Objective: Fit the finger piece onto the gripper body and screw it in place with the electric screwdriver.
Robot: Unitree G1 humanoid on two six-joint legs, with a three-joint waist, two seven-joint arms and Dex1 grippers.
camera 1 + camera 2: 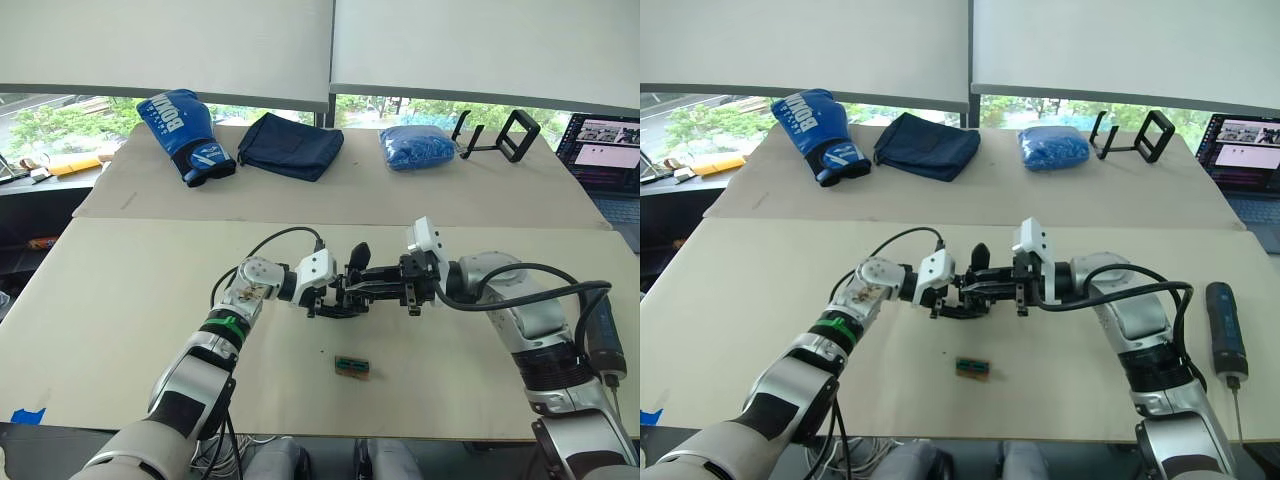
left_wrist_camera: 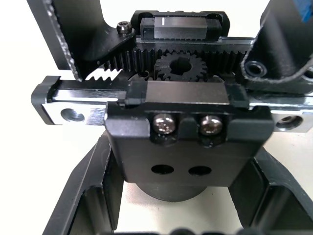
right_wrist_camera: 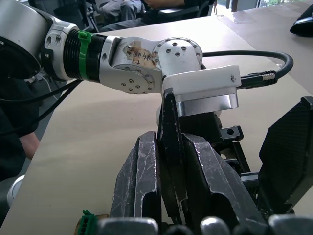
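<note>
A cardboard-covered table (image 1: 130, 300) carries the assembly work, with both arms meeting above its middle. The left gripper (image 1: 325, 297) is clamped on the gripper body (image 1: 348, 293), held just off the table; the left wrist view shows that body's rack, pinion and two seated screw heads (image 2: 186, 125) between the gripper's black fingers. The right gripper (image 1: 395, 290), reaching in from the opposite side, has its fingers (image 3: 146, 181) pressed together on the finger piece (image 3: 170, 147), a thin black blade standing on edge and pointing toward the body. Blade and body appear touching or nearly so; whether the blade is seated in its slot cannot be told.

The electric screwdriver (image 1: 1226, 330) lies on the table at the robot's far right, well apart from both grippers and untouched. A small green-brown block (image 1: 352, 367) rests on the table just below the joined grippers.

Progress, as judged: both parts are picked up and brought together, so fitting is in hand. Seating the blade, freeing the right gripper, fetching the screwdriver and driving the screw remain. No screw for that step can be identified.
</note>
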